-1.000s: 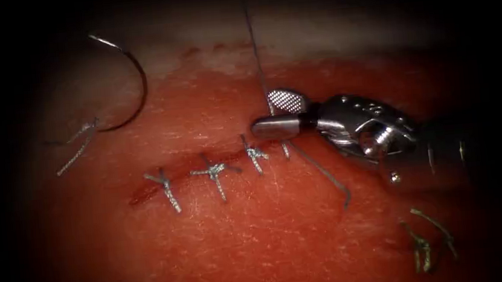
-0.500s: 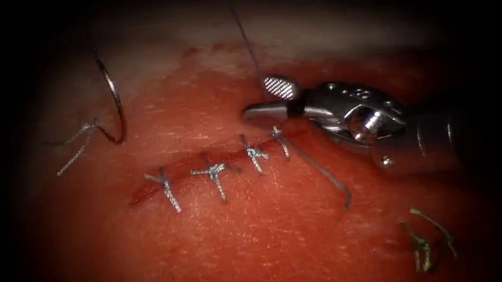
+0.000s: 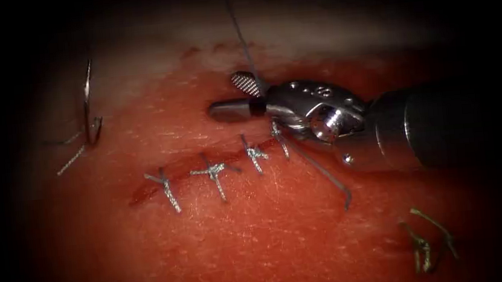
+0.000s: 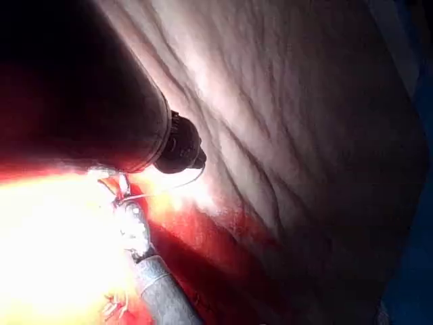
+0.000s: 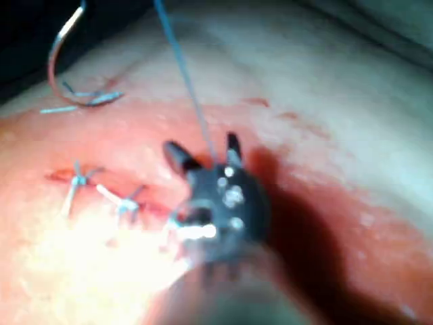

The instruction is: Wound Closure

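Right tool (image 3: 241, 96) jaws spread wide, astride thread (image 3: 242, 39).

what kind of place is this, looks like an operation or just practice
Most likely a bench suturing practice setup, not an operation: a slab of red pork-belly tissue with a stitched cut, a curved steel needle dangling on its left, and the right arm's metal needle driver, jaws open around grey thread.

the right arm's silver wristed needle driver (image 3: 236, 95) has slid leftward above the stitched cut, its jaws spread apart around thread, its dark shaft further into the endoscope view. the thin grey thread (image 3: 240, 36) running up from it has shifted left too. the curved steel needle (image 3: 87, 104), left of the cut, has swung from a broad arc to nearly edge-on.
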Tool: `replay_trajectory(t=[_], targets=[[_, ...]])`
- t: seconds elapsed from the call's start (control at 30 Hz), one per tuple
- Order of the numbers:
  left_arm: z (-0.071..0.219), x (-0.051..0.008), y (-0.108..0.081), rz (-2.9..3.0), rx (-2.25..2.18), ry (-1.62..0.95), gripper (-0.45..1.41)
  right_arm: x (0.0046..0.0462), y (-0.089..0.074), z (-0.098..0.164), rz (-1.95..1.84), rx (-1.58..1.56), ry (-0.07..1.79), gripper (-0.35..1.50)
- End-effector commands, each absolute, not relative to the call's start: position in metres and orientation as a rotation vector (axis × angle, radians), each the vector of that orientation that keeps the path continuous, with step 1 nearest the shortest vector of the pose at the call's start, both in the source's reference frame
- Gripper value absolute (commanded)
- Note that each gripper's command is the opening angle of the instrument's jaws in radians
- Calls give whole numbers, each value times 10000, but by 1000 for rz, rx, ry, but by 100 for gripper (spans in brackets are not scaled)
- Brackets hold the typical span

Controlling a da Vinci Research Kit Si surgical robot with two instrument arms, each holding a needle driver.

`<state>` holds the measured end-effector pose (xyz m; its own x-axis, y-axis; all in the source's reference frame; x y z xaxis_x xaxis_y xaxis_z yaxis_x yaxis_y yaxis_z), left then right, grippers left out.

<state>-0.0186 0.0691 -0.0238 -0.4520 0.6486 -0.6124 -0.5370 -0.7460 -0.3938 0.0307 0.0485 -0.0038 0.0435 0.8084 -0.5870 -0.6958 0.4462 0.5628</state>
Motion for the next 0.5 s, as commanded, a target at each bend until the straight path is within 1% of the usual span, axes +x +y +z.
replay_trajectory(t=[0.03,0.07,0.1,0.13,0.17,0.27,0.4,0.43,0.47,0.5], targets=[[-234,-193,691,2206,-1017,-183,-35,316,481,-28,1152,140,998,148],[-235,-194,690,2206,-1019,-184,-35,315,481,-28,1137,152,1003,138],[-236,-194,690,2207,-1019,-184,-35,314,480,-29,1118,183,1013,113],[-237,-195,689,2207,-1020,-184,-35,312,478,-30,1073,218,1029,62],[-239,-196,689,2207,-1021,-185,-35,307,476,-33,1036,247,1038,-35],[-240,-199,688,2209,-1028,-181,-35,303,478,-38,1011,206,1022,-35],[-237,-202,687,2215,-1033,-177,-35,301,486,-51,961,152,1049,-35],[-230,-202,689,2214,-1037,-173,-35,300,484,-50,958,152,1072,39],[-227,-202,690,2212,-1040,-170,-35,298,483,-50,971,129,1064,91],[-223,-202,692,2210,-1042,-166,-35,295,482,-51,987,101,1053,121]])
